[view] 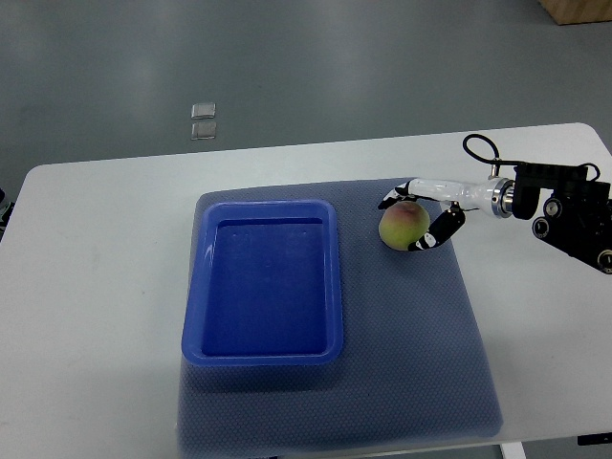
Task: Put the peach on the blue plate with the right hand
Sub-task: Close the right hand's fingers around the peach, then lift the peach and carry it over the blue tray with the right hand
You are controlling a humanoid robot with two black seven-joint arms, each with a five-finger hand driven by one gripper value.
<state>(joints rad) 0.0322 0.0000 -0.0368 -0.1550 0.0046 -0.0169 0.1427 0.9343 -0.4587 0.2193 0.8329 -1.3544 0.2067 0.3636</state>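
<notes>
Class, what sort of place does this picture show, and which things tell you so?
Probably a robot test lab: a bare white table on a plain grey floor, and a robot's right hand around a peach beside a blue plate.

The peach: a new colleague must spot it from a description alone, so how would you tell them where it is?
On the white table lies a grey mat carrying a blue plate. Just right of the plate's upper corner sits the peach, small, round, yellow-green with a pink blush, with the right hand curled around it.

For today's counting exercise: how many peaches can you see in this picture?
1. The peach sits on the grey mat, right of the blue plate, with the right hand curled around it. None seems hidden.
</notes>
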